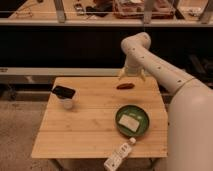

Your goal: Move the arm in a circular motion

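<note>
The large white arm [155, 62] of thick rounded segments with small dark dots reaches in from the right, its elbow joint [136, 44] high above the table's far edge. Its pale gripper [131, 75] hangs down from the elbow over the far right part of the wooden table [90, 125], well clear of a small dark reddish object [125, 86]. The gripper holds nothing that I can see.
A green plate [142, 127] with a white block [130, 121] sits right of centre. A white bottle [119, 156] lies at the near edge. A cup [68, 103] with a dark object [63, 92] on top stands at the left. A dark counter with shelves runs behind.
</note>
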`<state>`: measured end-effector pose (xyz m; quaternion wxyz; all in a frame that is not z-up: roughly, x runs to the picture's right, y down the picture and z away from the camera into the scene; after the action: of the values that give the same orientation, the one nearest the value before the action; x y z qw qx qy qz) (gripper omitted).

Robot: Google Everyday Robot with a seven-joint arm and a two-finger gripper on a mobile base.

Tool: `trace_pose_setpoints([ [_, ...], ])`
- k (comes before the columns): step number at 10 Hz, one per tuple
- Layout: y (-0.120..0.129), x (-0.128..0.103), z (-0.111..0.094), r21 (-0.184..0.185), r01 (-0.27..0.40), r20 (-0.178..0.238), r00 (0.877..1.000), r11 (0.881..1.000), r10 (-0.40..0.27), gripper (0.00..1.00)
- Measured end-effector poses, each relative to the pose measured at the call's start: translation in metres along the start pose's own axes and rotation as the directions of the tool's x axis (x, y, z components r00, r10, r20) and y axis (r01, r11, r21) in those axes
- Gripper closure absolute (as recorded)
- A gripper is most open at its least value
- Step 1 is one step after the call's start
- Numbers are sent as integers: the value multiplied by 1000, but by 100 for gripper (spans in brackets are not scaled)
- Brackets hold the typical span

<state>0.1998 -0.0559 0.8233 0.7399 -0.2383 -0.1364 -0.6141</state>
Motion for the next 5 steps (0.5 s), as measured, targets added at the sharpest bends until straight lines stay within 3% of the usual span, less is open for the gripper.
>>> trace_pose_setpoints([
  [1, 51, -12, -7, -41, -93, 0, 996, 995, 93, 20],
  [2, 96, -35, -20, -78, -180, -3, 984, 981, 180, 20],
  [4, 128, -87, -41, -102, -259, 8, 965, 960, 261, 20],
  [5, 122, -123, -51, -82, -277, 29, 960, 958, 280, 20],
])
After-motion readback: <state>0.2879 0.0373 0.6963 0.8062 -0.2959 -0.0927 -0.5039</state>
